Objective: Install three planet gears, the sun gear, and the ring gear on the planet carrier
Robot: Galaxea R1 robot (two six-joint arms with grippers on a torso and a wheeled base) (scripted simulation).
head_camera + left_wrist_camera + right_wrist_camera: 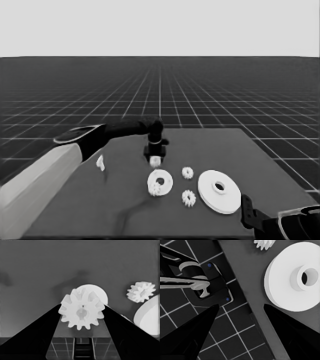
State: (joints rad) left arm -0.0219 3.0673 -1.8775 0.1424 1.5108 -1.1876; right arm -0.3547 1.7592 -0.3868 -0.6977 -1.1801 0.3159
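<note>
Right gripper [246, 209] is parked at the table's [125, 200] near right corner, fingers spread, nothing between them, beside the larger round part [218, 191]. Left gripper [155, 159] is held above the smaller round part [160, 182], clamped on a small gear [81, 309]. One gear [156, 188] is seated on the smaller part; two gears [187, 172] [188, 197] lie loose between the round parts.

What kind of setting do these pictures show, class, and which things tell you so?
Probably a simulated assembly bench: a dark table standing on a bare grid floor, white toothed gears and holed round parts laid out, and the left gripper holding one small white gear.
</note>
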